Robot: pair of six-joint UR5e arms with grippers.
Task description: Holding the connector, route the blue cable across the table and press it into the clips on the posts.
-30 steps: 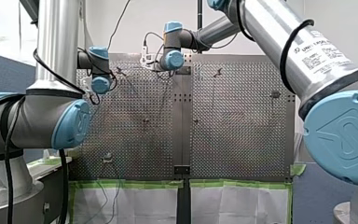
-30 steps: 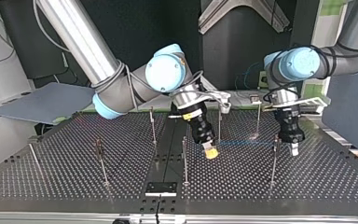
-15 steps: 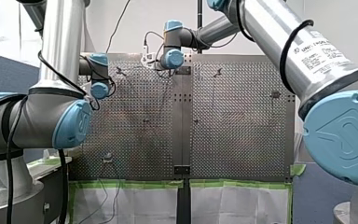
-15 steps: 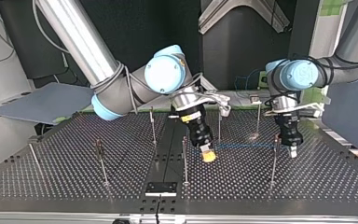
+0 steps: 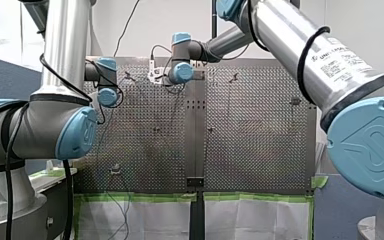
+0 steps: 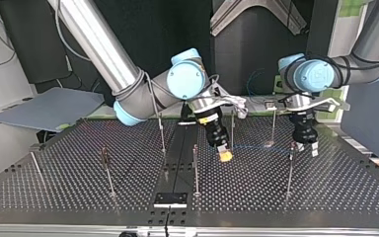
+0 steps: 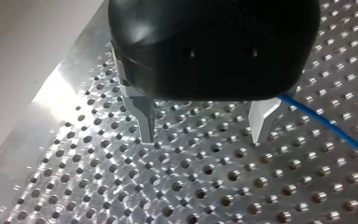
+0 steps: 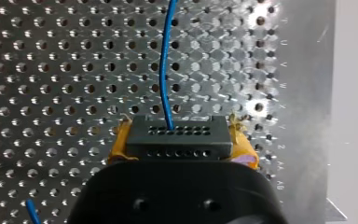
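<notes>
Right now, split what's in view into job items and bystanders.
Job: blue cable, connector, posts, right gripper shut on the connector, left gripper open.
Lying about: grey board, black plate, green tape.

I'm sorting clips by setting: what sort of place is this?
Probably a robotics lab test bench: a perforated metal table set with thin metal posts, two silver-and-blue industrial robot arms reaching over it, and a thin blue cable.

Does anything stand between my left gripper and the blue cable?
Nothing visible does. The thin blue cable runs close beside my open black left gripper with metal fingers, outside the gap between them.
</notes>
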